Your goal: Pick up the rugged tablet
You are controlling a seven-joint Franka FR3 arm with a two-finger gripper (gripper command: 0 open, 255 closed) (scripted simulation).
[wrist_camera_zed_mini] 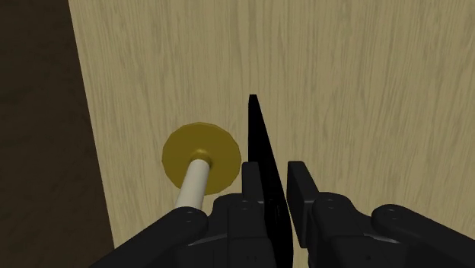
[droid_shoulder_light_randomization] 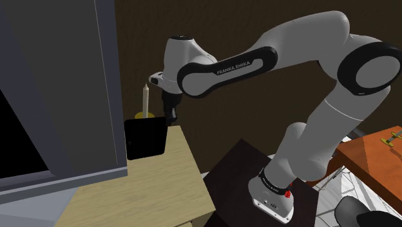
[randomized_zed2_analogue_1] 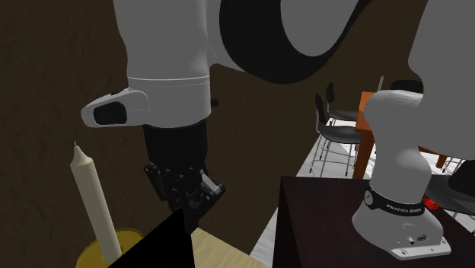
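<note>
The rugged tablet (droid_shoulder_light_randomization: 145,138) is a flat black slab standing upright on edge over the pale wooden table (droid_shoulder_light_randomization: 154,187). My black gripper (droid_shoulder_light_randomization: 171,118) comes down on its upper corner, on the shoulder view's right. In the wrist view the tablet (wrist_camera_zed_mini: 257,137) shows edge-on as a thin black blade between the two fingers, and the gripper (wrist_camera_zed_mini: 275,186) is shut on it. In the second exterior view the gripper (randomized_zed2_analogue_1: 190,202) meets the tablet's top corner (randomized_zed2_analogue_1: 156,247). Whether its lower edge touches the table I cannot tell.
A white candle (droid_shoulder_light_randomization: 146,100) in a round yellow holder (wrist_camera_zed_mini: 199,152) stands right beside the tablet, close to the gripper. A tall grey cabinet (droid_shoulder_light_randomization: 58,84) rises on the shoulder view's left. The table's edge (wrist_camera_zed_mini: 91,152) drops off just past the candle. The dark stand (droid_shoulder_light_randomization: 238,174) lies beside the table.
</note>
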